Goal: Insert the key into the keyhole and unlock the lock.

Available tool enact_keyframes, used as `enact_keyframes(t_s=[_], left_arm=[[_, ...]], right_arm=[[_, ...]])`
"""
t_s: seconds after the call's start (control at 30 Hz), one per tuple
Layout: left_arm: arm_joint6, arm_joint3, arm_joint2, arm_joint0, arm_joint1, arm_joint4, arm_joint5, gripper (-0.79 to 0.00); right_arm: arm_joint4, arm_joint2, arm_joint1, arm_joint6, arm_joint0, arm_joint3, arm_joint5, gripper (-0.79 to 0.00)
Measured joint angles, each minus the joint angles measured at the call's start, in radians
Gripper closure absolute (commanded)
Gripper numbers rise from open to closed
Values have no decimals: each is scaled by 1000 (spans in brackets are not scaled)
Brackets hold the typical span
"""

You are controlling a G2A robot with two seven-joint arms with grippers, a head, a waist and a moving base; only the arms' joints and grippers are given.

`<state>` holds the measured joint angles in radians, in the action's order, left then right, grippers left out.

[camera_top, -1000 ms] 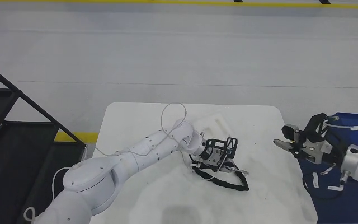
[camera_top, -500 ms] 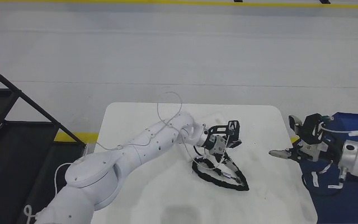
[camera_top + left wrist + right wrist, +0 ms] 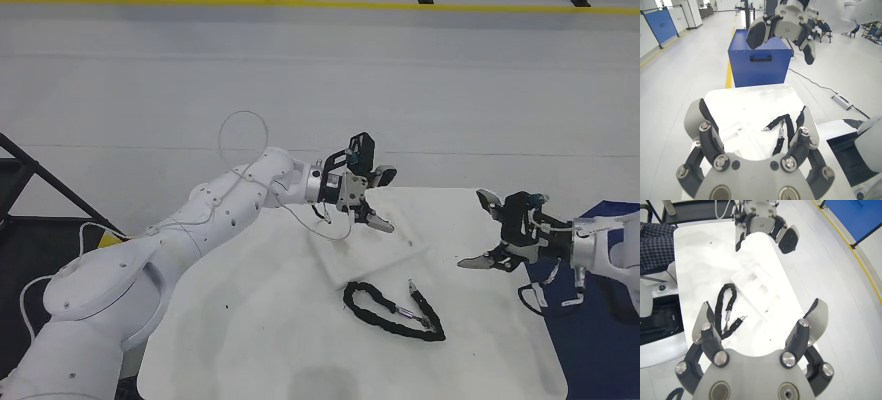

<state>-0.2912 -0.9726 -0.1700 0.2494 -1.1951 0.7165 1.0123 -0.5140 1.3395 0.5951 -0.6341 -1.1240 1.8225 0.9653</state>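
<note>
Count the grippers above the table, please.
2. The left gripper is open above the far edge of the table; the right gripper is open above its right edge. None seems hidden.

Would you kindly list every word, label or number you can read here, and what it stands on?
Chain lock: no print visible.
Blue panel: white lettering, cut off at the edge, not readable.
Blue partition: white mark, too small to read.

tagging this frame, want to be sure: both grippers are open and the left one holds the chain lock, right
No. The left gripper is open but empty; the chain lock lies on the table, as the right wrist view shows. The right gripper is open too.
</note>
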Motion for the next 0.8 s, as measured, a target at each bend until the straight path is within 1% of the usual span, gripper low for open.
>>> enact_keyframes(t_s=[0.13,0.23,0.4,0.5,0.6,0.63,0.8], left_arm=[[-105,-14,0,-29,55,86,0,-785],[-174,-12,0,-44,95,155,0,-785],[-219,5,0,-52,151,199,0,-785],[-221,1,0,-58,180,187,0,-785],[-199,-24,0,-57,204,160,0,-785],[-193,-30,0,-56,209,147,0,-784],[-191,-33,0,-55,212,137,0,-784]], right_arm=[[45,-139,36,22,166,-128,39,-785],[119,-244,65,-15,293,-231,48,-785],[274,-396,110,-102,490,-356,47,-785],[331,-452,128,-147,578,-404,47,-785],[350,-479,136,-173,634,-431,47,-785],[350,-480,137,-174,638,-433,47,-785],[348,-479,136,-173,636,-433,47,-785]])
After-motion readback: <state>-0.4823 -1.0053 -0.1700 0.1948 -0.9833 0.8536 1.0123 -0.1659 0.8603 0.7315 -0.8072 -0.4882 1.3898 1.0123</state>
